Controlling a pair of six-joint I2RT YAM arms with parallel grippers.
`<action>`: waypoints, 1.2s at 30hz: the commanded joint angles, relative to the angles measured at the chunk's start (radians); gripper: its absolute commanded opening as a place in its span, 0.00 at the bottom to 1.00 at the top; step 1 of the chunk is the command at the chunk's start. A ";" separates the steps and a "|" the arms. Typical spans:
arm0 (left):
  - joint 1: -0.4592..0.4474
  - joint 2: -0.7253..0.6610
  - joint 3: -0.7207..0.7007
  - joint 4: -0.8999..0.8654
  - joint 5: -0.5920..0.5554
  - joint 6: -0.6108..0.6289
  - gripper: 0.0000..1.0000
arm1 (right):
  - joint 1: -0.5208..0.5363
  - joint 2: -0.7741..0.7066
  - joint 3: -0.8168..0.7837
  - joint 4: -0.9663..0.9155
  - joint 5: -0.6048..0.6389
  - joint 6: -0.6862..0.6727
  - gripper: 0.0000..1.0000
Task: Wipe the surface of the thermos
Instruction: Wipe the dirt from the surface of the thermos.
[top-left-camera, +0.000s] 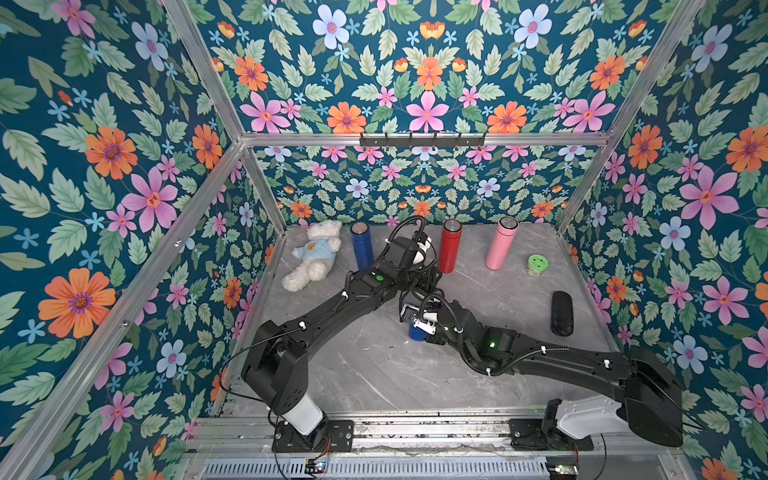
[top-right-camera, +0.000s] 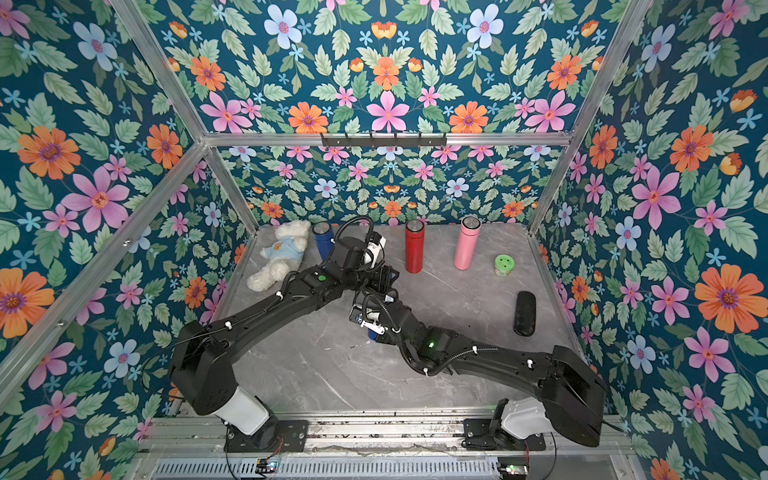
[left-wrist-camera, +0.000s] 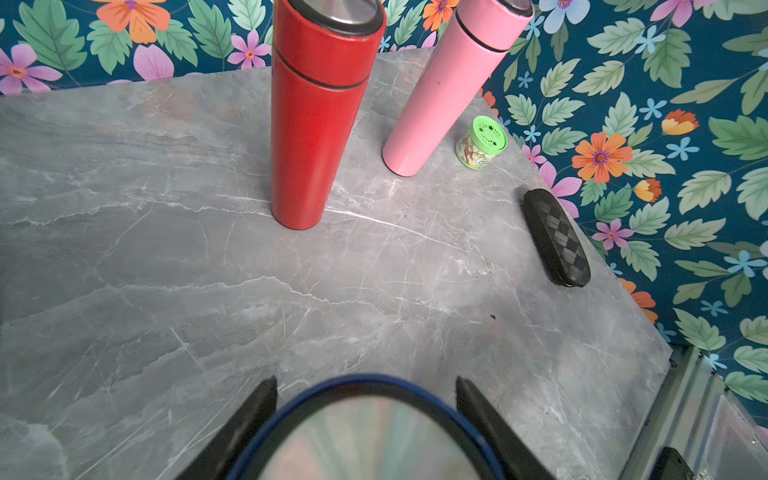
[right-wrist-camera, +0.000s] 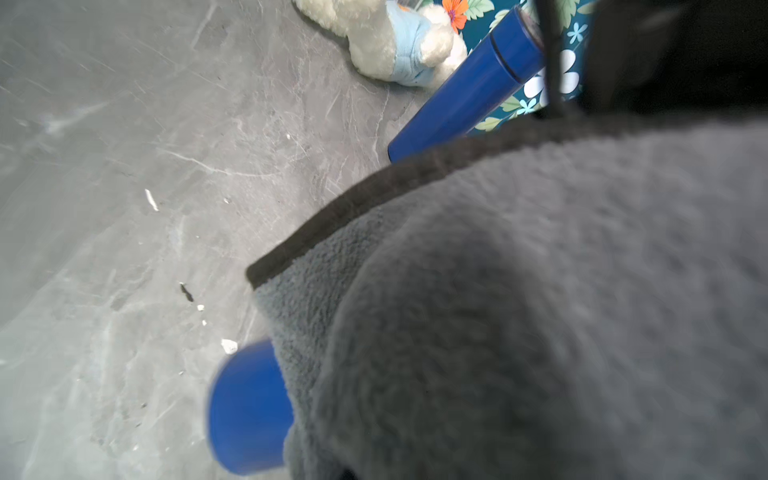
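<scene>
Left gripper (left-wrist-camera: 365, 384): clamped around the blue thermos (right-wrist-camera: 247, 409) at its cap.
Right gripper (top-left-camera: 411, 313): pressed together, pinching a grey cloth (right-wrist-camera: 519, 311) against that thermos's side.

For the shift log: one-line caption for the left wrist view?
Left tool holds the blue thermos; red thermos, pink thermos, green jar, black case beyond.

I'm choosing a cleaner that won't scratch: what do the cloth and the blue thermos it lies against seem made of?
The cloth: soft grey fleece or microfibre, by its nubbly pile, with a darker hem. The blue thermos: probably painted metal, smooth with a soft sheen; its lid top looks like brushed steel, by the radial streaks.
</scene>
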 joint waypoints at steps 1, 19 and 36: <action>-0.005 0.006 0.025 -0.012 0.078 -0.029 0.00 | -0.001 0.034 -0.034 0.057 0.037 -0.003 0.00; -0.006 0.173 0.239 -0.449 -0.020 0.103 0.00 | 0.053 0.040 -0.042 0.163 0.261 -0.105 0.00; -0.007 0.119 0.189 -0.403 -0.005 0.119 0.00 | 0.098 0.235 -0.017 0.066 0.231 0.051 0.00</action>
